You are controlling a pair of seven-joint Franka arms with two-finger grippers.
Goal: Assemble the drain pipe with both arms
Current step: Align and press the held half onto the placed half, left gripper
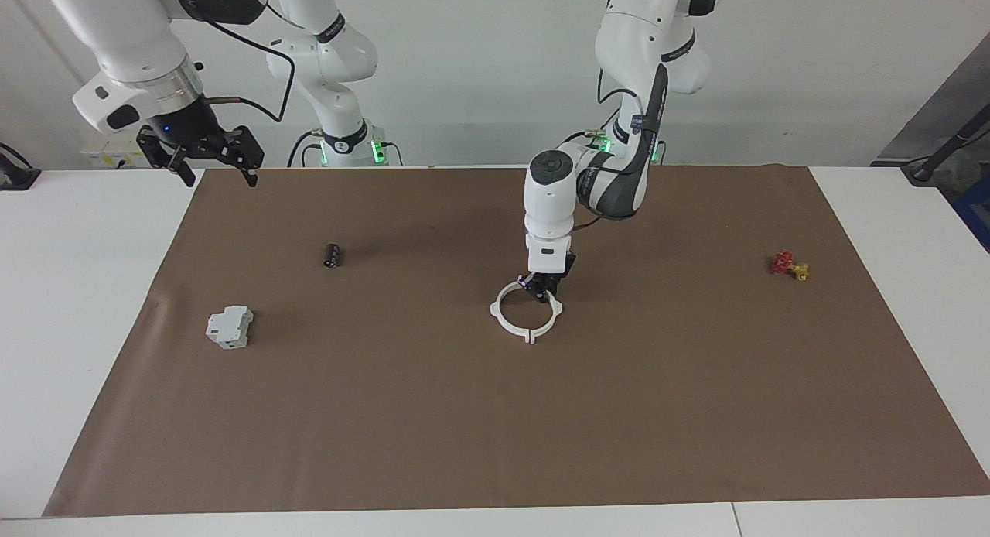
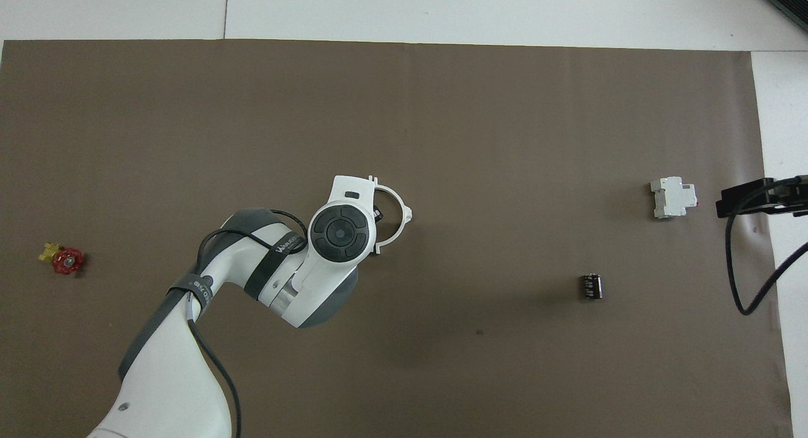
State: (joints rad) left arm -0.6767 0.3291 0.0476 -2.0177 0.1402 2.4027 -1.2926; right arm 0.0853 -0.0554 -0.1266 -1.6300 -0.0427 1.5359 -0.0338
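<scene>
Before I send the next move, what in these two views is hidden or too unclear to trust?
- Overhead view: the left arm's wrist hides the left claw and part of the drain pipe.
- Facing view: the left claw sits at the ring's rim nearest the robots; whether it grips it is too small to tell.
- Both views: the half-rings' joints are too small to judge seated.
- Overhead view: the frame edge cuts off the right claw, which waits over the mat's right edge.

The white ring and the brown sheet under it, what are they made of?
The ring looks like thin, smooth white plastic: moulded tabs stick out from its rim. The brown sheet is probably matte paper or card: flat, dull, no shine, with a slight wrinkle at one edge.
</scene>
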